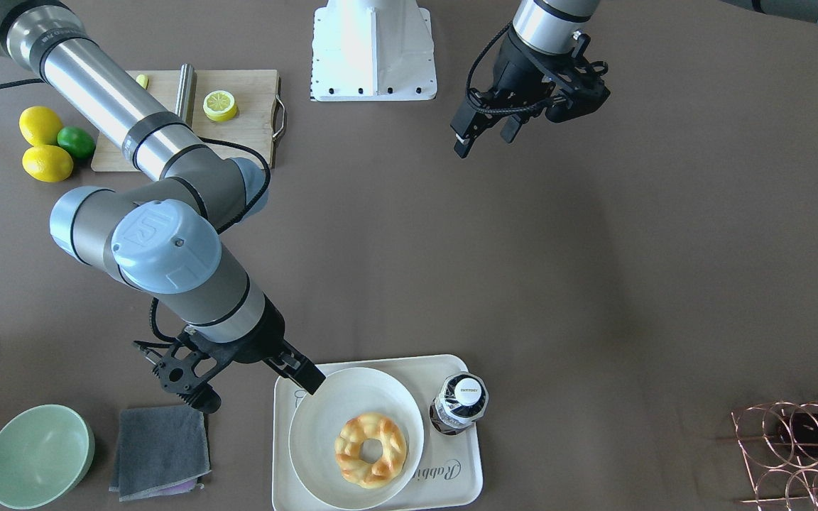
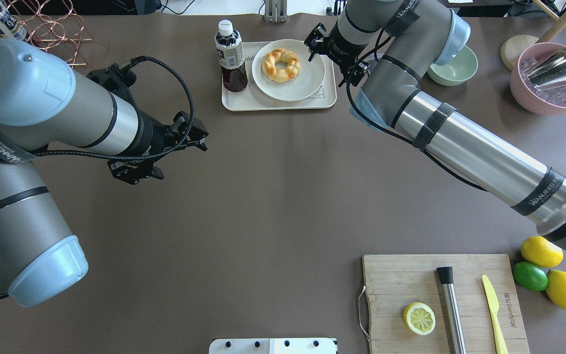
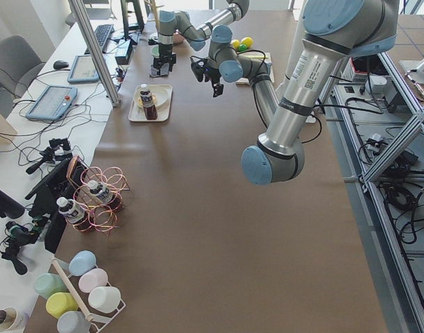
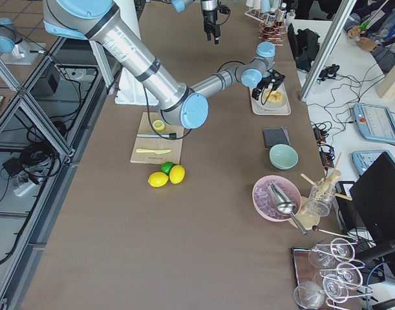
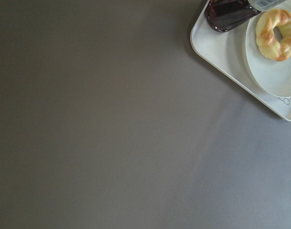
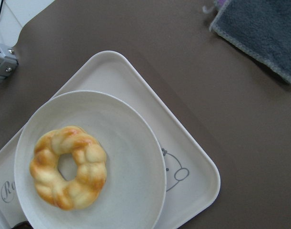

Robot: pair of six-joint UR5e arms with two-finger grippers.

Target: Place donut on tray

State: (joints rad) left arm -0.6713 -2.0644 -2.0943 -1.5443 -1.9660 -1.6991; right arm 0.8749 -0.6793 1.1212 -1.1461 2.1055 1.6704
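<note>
The golden-brown twisted donut (image 1: 371,450) (image 2: 281,65) (image 6: 69,167) lies on a round white plate (image 1: 352,397) (image 6: 131,143). The plate sits on the cream rabbit tray (image 1: 462,468) (image 2: 243,101) (image 6: 193,167). My right gripper (image 1: 309,380) (image 2: 311,51) hovers over the plate's rim at the tray's corner, a short way from the donut. It looks open and holds nothing. My left gripper (image 1: 486,138) (image 2: 202,137) is open and empty, far from the tray over bare table. The left wrist view shows the donut (image 5: 277,34) and tray (image 5: 216,47) at its top right.
A dark drink bottle (image 1: 459,404) (image 2: 231,56) stands on the tray beside the plate. A grey cloth (image 1: 160,451) and a green bowl (image 1: 38,454) lie close to my right gripper. A cutting board (image 2: 401,280) with a lemon half, and a wire bottle rack (image 1: 799,447), are further off.
</note>
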